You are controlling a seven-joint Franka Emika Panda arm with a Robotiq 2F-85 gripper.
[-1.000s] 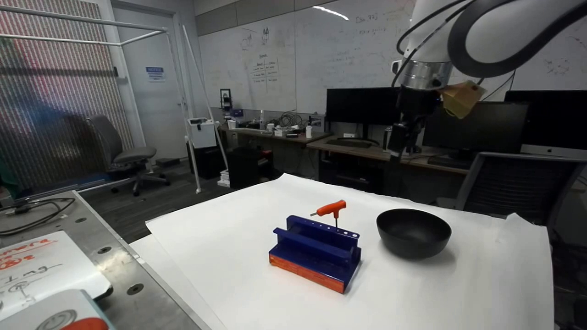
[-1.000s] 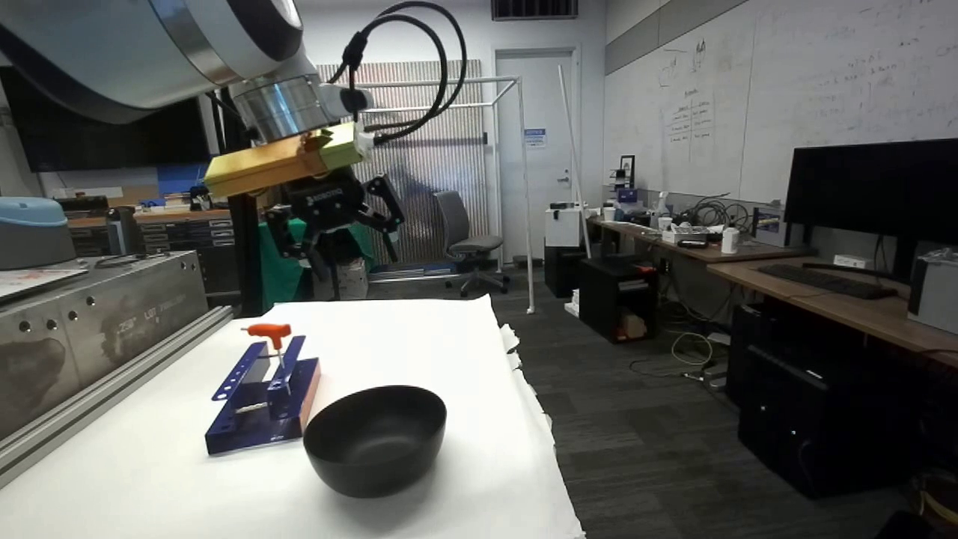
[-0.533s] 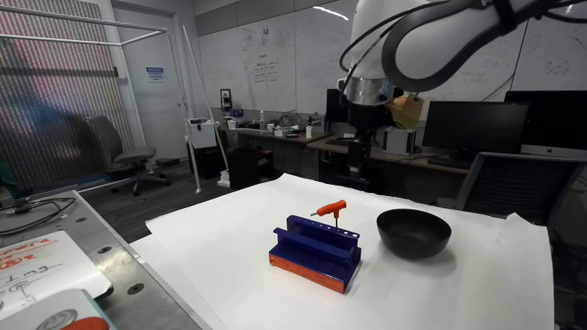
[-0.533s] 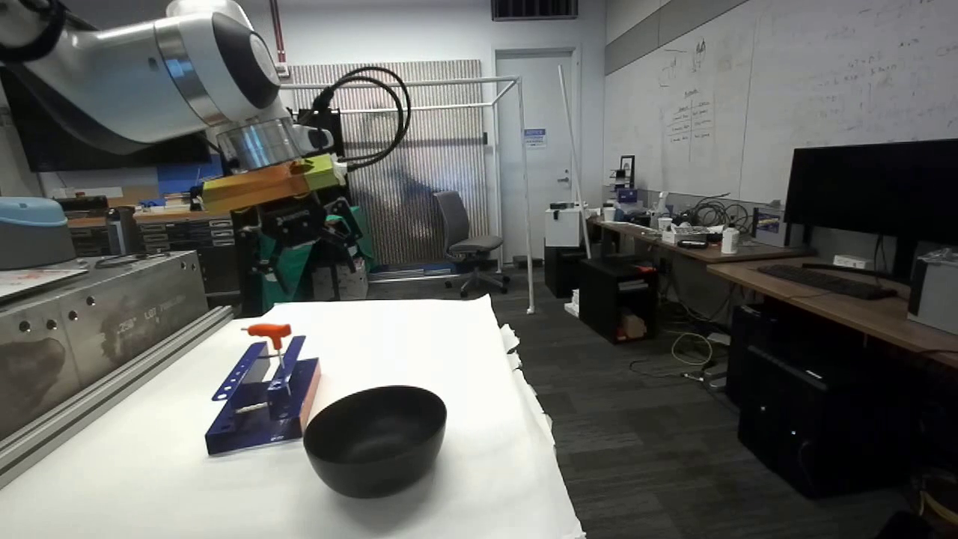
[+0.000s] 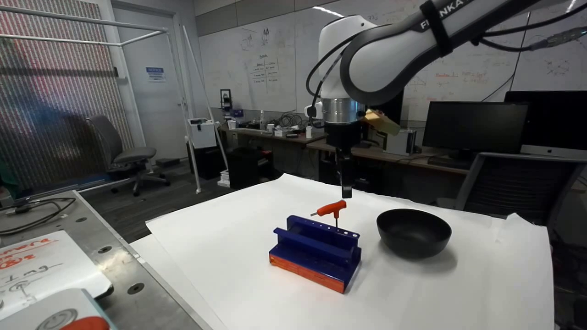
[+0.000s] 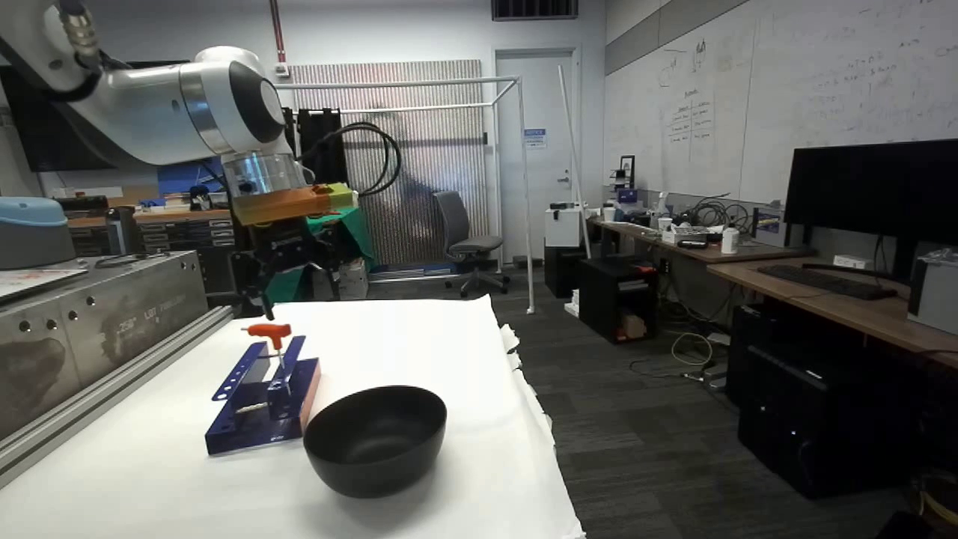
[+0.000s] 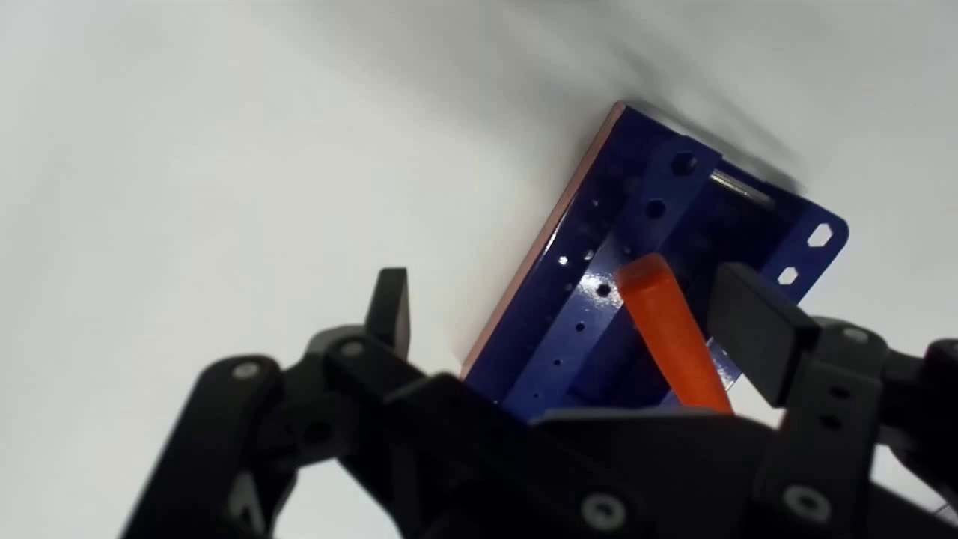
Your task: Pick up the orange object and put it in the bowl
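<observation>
The orange object is a small T-shaped handle (image 5: 332,209) on a thin shaft, standing upright in the blue rack (image 5: 316,254). The handle also shows in an exterior view (image 6: 270,332) and in the wrist view (image 7: 670,329), where its lower end is hidden by the gripper body. The round black bowl (image 5: 413,245) stands beside the rack; it also shows in an exterior view (image 6: 374,468) and is out of the wrist view. My gripper (image 7: 572,318) is open and empty above the handle. In the wrist view the handle appears between the fingers, nearer the right one.
The rack has an orange strip along one side and rows of holes in its rails. It stands on a table covered in white paper (image 5: 229,256). A metal bench (image 5: 124,270) runs along one table edge. Desks with monitors (image 5: 477,126) stand behind.
My gripper has moved left and down in an exterior view and now hangs more upright just above the orange handle. The handle, rack and bowl have not moved.
</observation>
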